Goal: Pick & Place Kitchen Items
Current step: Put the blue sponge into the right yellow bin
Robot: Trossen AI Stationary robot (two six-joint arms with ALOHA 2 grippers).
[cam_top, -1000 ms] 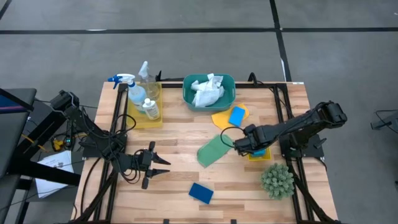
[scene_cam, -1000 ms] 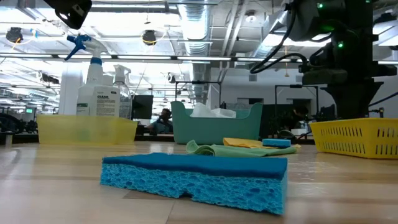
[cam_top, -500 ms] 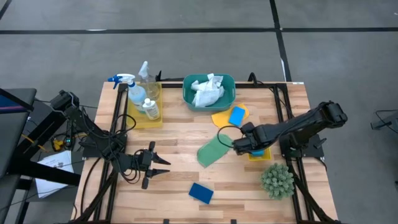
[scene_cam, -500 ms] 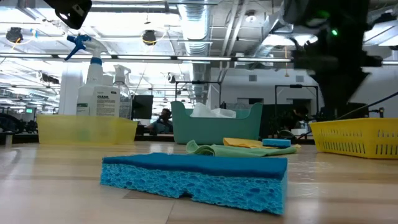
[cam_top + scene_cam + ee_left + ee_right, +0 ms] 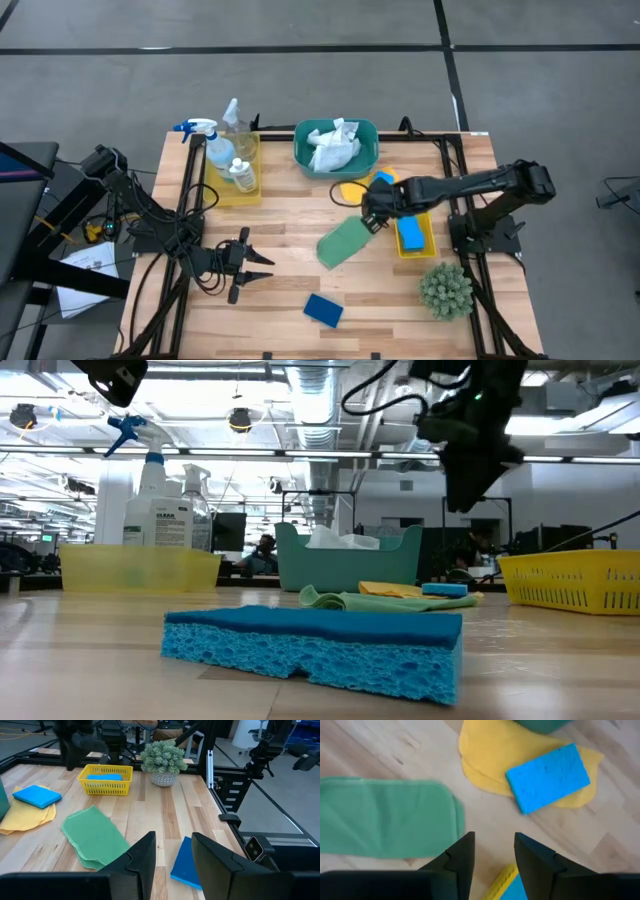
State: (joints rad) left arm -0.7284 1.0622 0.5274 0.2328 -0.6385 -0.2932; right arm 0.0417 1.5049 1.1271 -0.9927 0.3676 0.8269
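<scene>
The right gripper (image 5: 372, 208) is seen poised above the table, its two dark fingers (image 5: 461, 857) parted with bare wood showing between them and nothing held. Just ahead of it, in its wrist view, a light-blue sponge (image 5: 548, 777) is laid on a yellow cloth (image 5: 492, 757), and a green cloth (image 5: 380, 822) is spread flat to one side; the sponge is judged the likeliest next pick, since the gripper is aimed nearly straight down at it. Just behind the gripper, a small yellow tray (image 5: 417, 236) is found already loaded with another light-blue sponge (image 5: 410, 232), which suggests the tray is being used as the drop-off point for sponges. A spiky green plant (image 5: 446, 289) is set beyond that tray, near the table's corner.

Well apart from the right gripper, the left gripper (image 5: 262, 267) is kept waiting well above the boards, its fingers (image 5: 144, 857) likewise spread and empty, with a dark-blue sponge (image 5: 323, 309) left near it. Farther off, a white cloth (image 5: 333, 146) is bundled in a teal basin (image 5: 304, 155), and a spray bottle (image 5: 217, 148), a small white bottle (image 5: 241, 173) and a clear bottle (image 5: 235, 122) are stood upright in a second yellow tray (image 5: 225, 192).

The light wooden table (image 5: 280, 230) is framed in black rails on a grey floor. In the low view an open workshop with ceiling ducts and strip lights is seen, where a person (image 5: 264, 553) is glimpsed far behind.
</scene>
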